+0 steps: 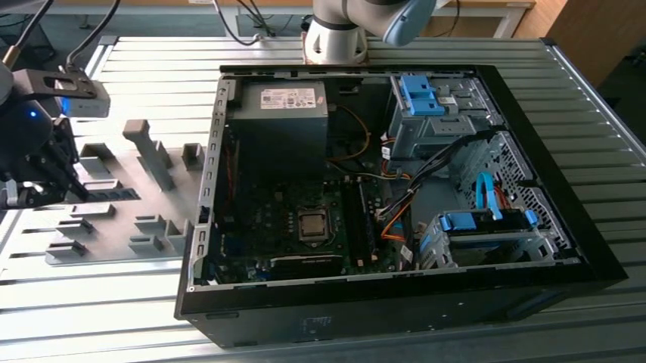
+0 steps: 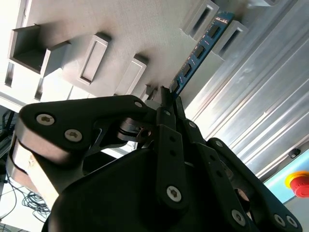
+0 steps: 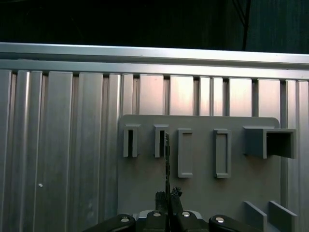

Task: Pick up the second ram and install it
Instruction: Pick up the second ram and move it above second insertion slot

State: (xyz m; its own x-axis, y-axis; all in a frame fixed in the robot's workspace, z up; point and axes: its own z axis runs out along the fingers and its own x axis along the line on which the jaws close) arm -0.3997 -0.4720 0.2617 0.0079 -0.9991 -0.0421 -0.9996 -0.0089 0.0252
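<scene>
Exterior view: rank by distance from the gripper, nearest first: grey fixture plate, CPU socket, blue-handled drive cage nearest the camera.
1. Grey fixture plate, right by the gripper, which is shut on the second ram; exterior view's left.
2. CPU socket, middle of the case.
3. Blue-handled drive cage, exterior view's right.

Glare on slatted table (image 1: 91, 310), shadowed computer case (image 1: 424, 306)

Tool (image 2: 167, 95), narrowly clamped, pointing downward.
</scene>
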